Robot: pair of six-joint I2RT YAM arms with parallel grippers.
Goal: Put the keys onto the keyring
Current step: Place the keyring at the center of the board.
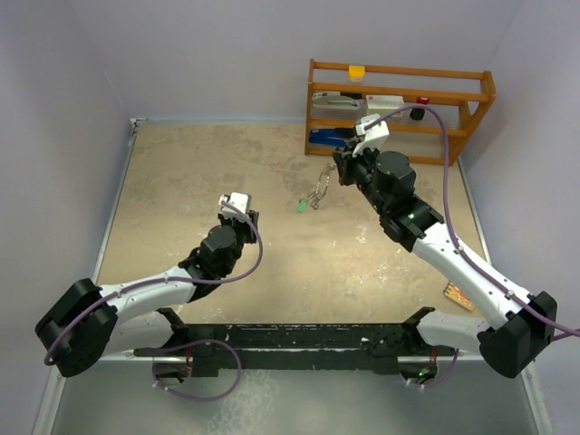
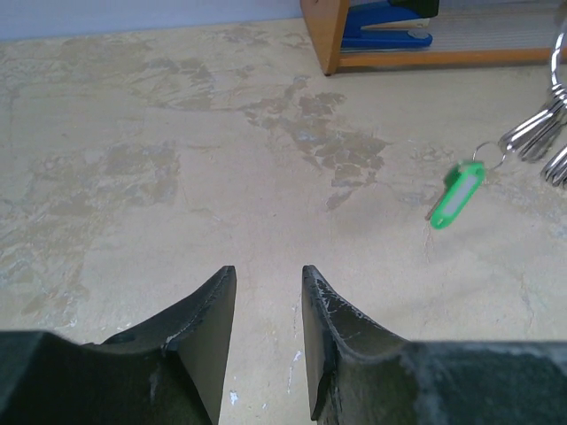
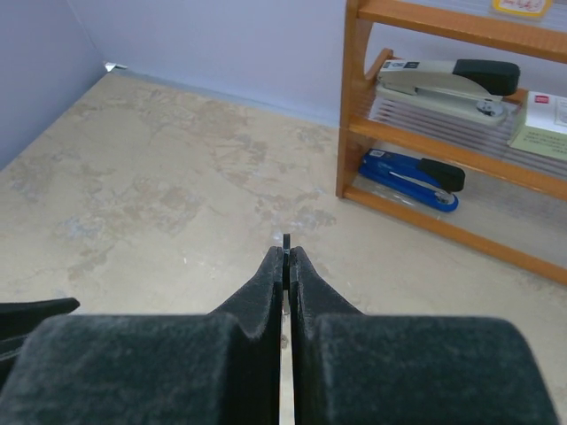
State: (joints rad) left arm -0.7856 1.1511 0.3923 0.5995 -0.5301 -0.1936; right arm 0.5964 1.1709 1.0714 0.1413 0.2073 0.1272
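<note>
Silver wire is pinched edge-on in the right gripper (image 3: 286, 258), jaws clenched on the keyring (image 2: 558, 66). The keys (image 2: 532, 133) and a green key tag (image 2: 456, 195) dangle well above the surface (image 2: 177, 177). The left gripper (image 2: 268, 276) has its jaws released, empty. Risk: that thin pinch slips and the bunch drops. One ring, one tag; the keys overlap, perhaps three or four.

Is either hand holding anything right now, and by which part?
Right hand pinches the keyring at its top; keys dangle below. Left hand holds nothing.
</note>
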